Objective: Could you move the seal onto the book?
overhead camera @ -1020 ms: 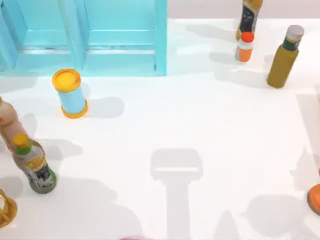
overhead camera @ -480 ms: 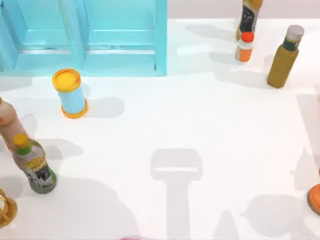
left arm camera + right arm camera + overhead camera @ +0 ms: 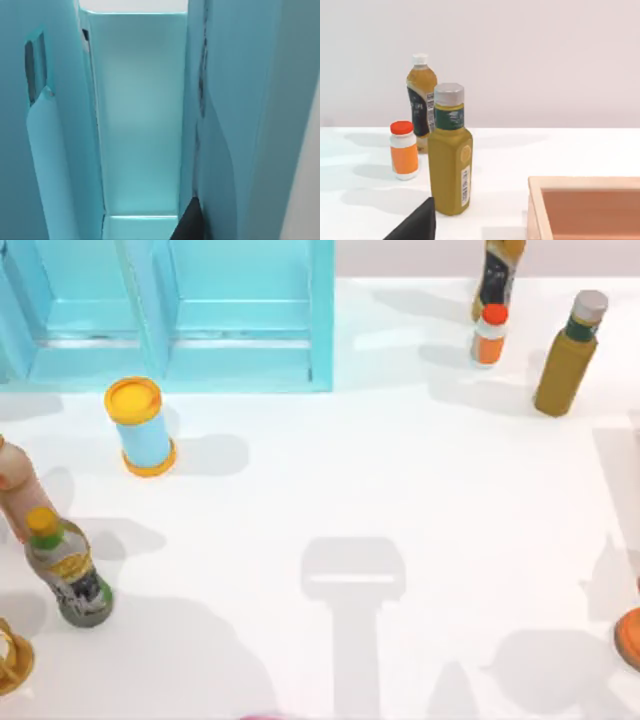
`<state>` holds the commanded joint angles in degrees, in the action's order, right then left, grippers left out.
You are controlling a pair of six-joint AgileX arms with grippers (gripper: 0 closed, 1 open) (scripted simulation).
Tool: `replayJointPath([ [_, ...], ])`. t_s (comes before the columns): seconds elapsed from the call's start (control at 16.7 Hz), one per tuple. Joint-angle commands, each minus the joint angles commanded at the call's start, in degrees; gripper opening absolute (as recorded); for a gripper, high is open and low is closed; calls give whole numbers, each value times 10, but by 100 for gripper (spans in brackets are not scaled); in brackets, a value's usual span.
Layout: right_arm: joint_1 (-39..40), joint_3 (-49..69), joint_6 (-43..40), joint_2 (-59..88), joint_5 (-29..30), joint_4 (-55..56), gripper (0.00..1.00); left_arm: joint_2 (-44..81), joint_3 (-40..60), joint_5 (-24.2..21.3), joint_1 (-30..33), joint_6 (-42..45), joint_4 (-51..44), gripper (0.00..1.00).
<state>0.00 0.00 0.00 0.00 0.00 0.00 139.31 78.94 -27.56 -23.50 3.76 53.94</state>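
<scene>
Task not visibly begun: the white table (image 3: 420, 470) carries bottles and the light-blue cabinet (image 3: 240, 320), and neither claw's state can be told.

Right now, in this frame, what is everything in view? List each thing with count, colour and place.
Open-fronted cabinet: one, light blue, far left of the table; its inside faces the left wrist camera.
Cylindrical can: one, pale blue with yellow lid and base, in front of the cabinet.
Yellow-capped labelled bottle: one, at the left edge.
Tan bottle: one, just behind it, cut by the left edge.
Small orange-capped bottle: one, orange and white, far right.
Tall amber bottle with dark label: one, behind the small one.
Olive-yellow bottle with grey cap: one, right of those.
Wooden tray: one, tan rim, beside the olive bottle in the right wrist view.
White table: one, under everything.
Dark gripper tips: one low in each wrist view.
</scene>
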Motion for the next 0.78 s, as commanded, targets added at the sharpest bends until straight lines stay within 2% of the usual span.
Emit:
replayJointPath([
  [0.06,0,0,0,0,0,0,100,0,0,0,0,0,0,2],
  [0.12,0,0,0,0,0,0,100,0,0,0,0,0,0,0],
  [0.78,0,0,0,0,0,0,100,-18,-12,-6,0,-1,-16,0],
])
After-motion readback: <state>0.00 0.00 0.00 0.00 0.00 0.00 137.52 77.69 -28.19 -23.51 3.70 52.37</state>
